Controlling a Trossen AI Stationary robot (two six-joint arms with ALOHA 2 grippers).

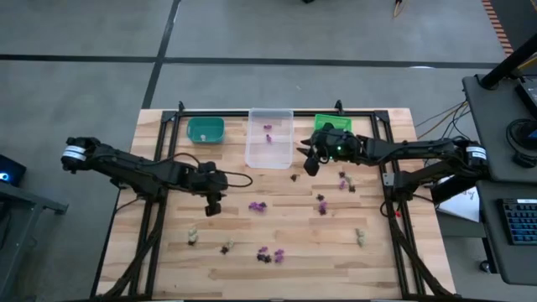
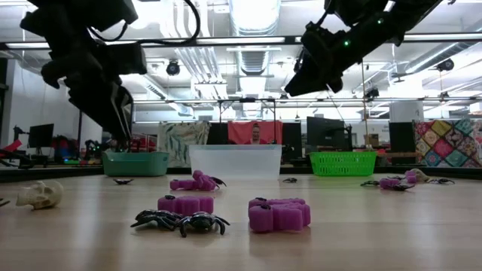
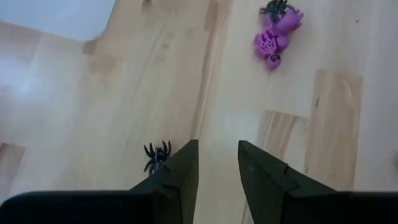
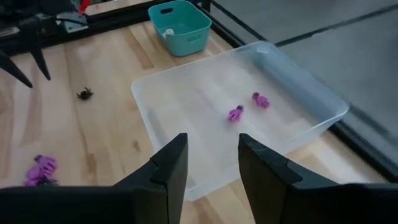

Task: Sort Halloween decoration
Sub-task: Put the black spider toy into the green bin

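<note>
Halloween decoration (image 1: 270, 254) pieces mostly lie scattered on the table (image 1: 168, 260) nearest you, too small to show any heading. Your left gripper (image 1: 213, 206) hangs above the boards, jaws parted and empty. Farther on, your right gripper (image 1: 310, 161), likewise parted and empty, faces the clear bin (image 4: 311, 93) holding two purple pieces (image 4: 247, 106). Sorting has barely begun.

surface (image 1: 285, 226): pale wood planks, light and tan strips. teal bin (image 1: 205, 130); clear bin (image 1: 269, 138), two purple trinkets (image 4: 246, 107) inside; green bin (image 2: 343, 162). loose trinkets: purple (image 2: 279, 214), black spider (image 3: 157, 155), beige skull (image 2: 41, 194). both arms dark. quilt beyond (image 2: 452, 143): multicoloured patchwork.
</note>
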